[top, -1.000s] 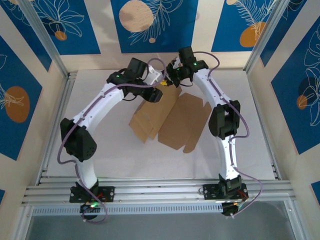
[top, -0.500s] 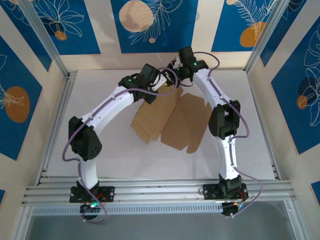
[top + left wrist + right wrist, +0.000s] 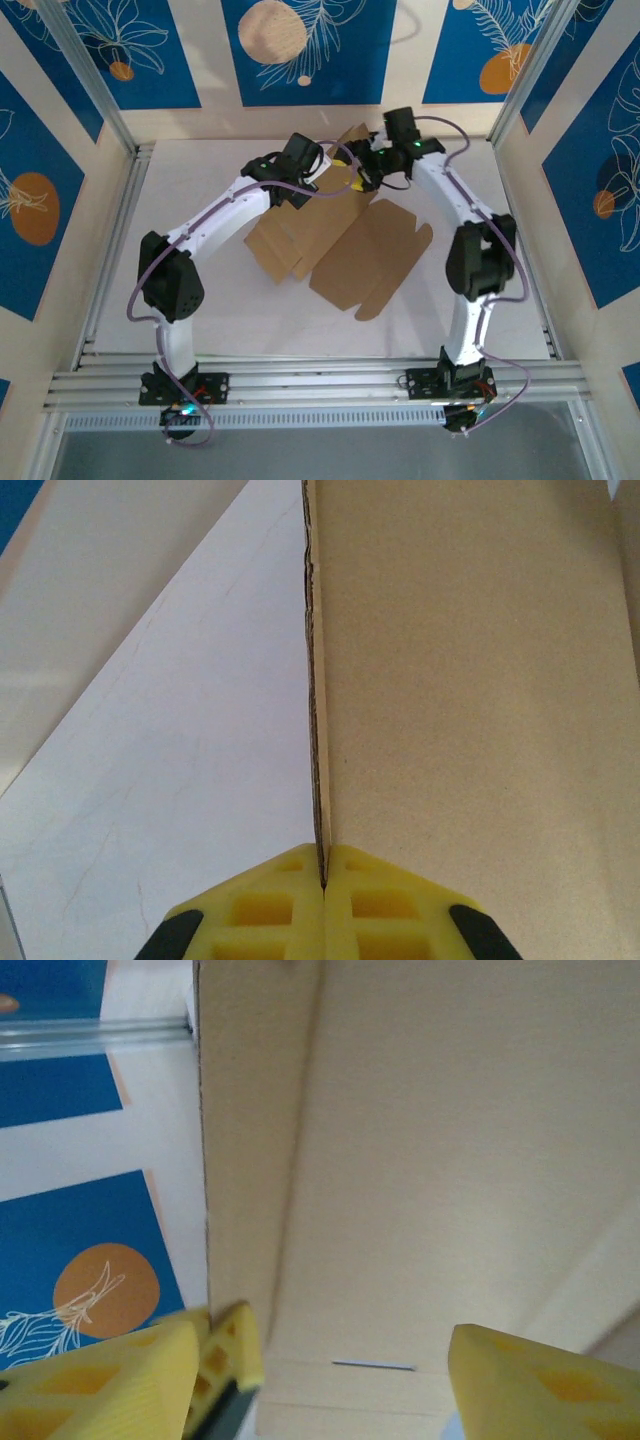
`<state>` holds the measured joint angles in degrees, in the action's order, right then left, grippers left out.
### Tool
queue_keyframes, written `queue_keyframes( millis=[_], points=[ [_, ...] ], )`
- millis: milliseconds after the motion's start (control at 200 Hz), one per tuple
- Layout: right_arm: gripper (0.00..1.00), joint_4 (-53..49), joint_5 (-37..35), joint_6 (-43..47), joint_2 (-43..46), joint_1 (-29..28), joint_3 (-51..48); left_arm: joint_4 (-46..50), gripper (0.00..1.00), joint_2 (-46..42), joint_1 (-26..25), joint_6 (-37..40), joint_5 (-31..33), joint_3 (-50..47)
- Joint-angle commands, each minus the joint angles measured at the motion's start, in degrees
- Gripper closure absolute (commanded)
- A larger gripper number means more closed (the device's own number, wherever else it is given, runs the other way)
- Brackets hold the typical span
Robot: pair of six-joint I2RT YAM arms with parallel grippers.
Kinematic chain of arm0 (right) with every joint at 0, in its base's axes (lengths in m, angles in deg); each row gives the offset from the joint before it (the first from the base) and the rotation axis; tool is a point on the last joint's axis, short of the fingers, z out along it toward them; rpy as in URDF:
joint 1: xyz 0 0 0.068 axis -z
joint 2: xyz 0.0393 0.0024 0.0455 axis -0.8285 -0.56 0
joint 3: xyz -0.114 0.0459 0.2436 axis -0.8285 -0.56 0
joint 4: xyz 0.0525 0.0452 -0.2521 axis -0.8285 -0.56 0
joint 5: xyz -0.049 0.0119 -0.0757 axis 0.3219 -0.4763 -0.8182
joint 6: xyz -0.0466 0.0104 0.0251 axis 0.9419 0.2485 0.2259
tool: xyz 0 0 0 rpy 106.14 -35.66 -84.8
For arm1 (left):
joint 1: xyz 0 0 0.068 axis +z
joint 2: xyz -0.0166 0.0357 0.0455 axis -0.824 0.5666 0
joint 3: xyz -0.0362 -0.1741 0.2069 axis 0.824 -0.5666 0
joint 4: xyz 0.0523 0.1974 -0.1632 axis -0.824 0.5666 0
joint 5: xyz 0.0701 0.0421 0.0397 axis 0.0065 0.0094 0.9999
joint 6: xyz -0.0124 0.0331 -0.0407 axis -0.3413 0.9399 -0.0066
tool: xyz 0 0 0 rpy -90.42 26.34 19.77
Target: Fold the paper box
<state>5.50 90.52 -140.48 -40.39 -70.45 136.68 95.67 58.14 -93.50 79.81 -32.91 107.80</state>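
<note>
The top external camera sits high behind the arm bases, looking down and forward across the whole desk [image 3: 250,325] to the patterned wall [image 3: 200,50]. Each wrist camera looks out just behind its own fingers, very close to the paper box [image 3: 345,240]. The left fingers [image 3: 262,912] point along a cardboard edge, the right fingers [image 3: 120,1370] leftwards across the box. All three views share the box's far part.

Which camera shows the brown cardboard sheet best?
The top external view: the paper box appears almost whole, flaps included, far end raised. The left wrist view gives one edge pinched in the left gripper; the right wrist view, a blurry close-up panel at the open right gripper.
</note>
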Motion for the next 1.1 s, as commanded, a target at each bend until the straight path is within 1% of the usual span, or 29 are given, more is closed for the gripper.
queue_keyframes(
  millis=[0, 35, 45, 50, 55, 70, 75, 80, 120, 130, 240, 405, 680, 825, 1095],
  points=[
    [0.52, 6.71, -3.02, -0.28, 6.24, 1.90, -8.95, -0.97, 1.00, 0.02, -0.21, 1.18, 1.64, -0.29],
    [0.64, 9.56, -2.63, -0.95, 7.08, 2.46, -12.73, -1.15, 1.00, 0.02, -0.21, 1.25, 1.58, -0.29],
    [0.69, 10.14, -2.45, -1.28, 7.20, 2.51, -13.71, -1.18, 1.00, -0.02, -0.21, 1.26, 1.52, -0.22],
    [0.74, 10.64, -2.23, -1.51, 7.21, 2.58, -14.44, -1.19, 1.00, -0.05, -0.21, 1.26, 1.49, -0.21],
    [0.74, 10.64, -2.23, -1.51, 7.21, 2.58, -14.44, -1.19, 1.00, -0.01, -0.21, 1.26, 1.48, -0.21],
    [0.81, 11.20, -1.78, -1.94, 7.09, 2.74, -15.38, -1.19, 1.00, 0.09, -0.21, 1.13, 1.46, -0.12],
    [0.86, 11.69, -1.27, -2.20, 6.90, 2.75, -16.02, -1.19, 1.00, 0.06, -0.21, 1.10, 1.37, -0.07],
    [0.86, 11.69, -1.27, -2.20, 6.90, 2.75, -16.02, -1.19, 1.00, 0.08, -0.21, 1.09, 1.33, -0.05],
    [0.99, 13.25, 0.56, -2.83, 5.74, 2.61, -17.55, -1.16, 1.00, 0.11, -0.21, 1.11, 1.07, 0.13],
    [1.00, 13.48, 0.96, -2.91, 5.26, 2.52, -17.76, -1.12, 1.00, 0.17, -0.21, 1.09, 0.99, 0.21],
    [1.00, 14.30, 2.02, -2.69, 0.32, 0.06, -17.25, -0.78, 1.00, 0.12, -0.30, 1.16, 0.28, 0.41],
    [1.00, 12.08, 0.43, -3.79, -6.94, -2.84, -11.71, -0.49, 1.00, 0.19, -0.31, 0.95, 0.02, 0.11],
    [1.00, 4.46, -3.44, -4.26, -17.98, -3.78, 0.86, -0.37, 1.00, 1.24, -0.63, 0.64, -2.18, -0.07],
    [1.00, -1.78, -6.56, -3.63, -23.64, -4.91, 7.60, -0.63, 1.00, 2.13, -0.97, 0.33, -2.94, -0.24],
    [1.00, -5.67, -8.78, -3.14, -29.97, -6.63, 11.95, -1.32, 1.00, 3.19, -1.09, -0.69, -3.90, -0.88]
  ],
)
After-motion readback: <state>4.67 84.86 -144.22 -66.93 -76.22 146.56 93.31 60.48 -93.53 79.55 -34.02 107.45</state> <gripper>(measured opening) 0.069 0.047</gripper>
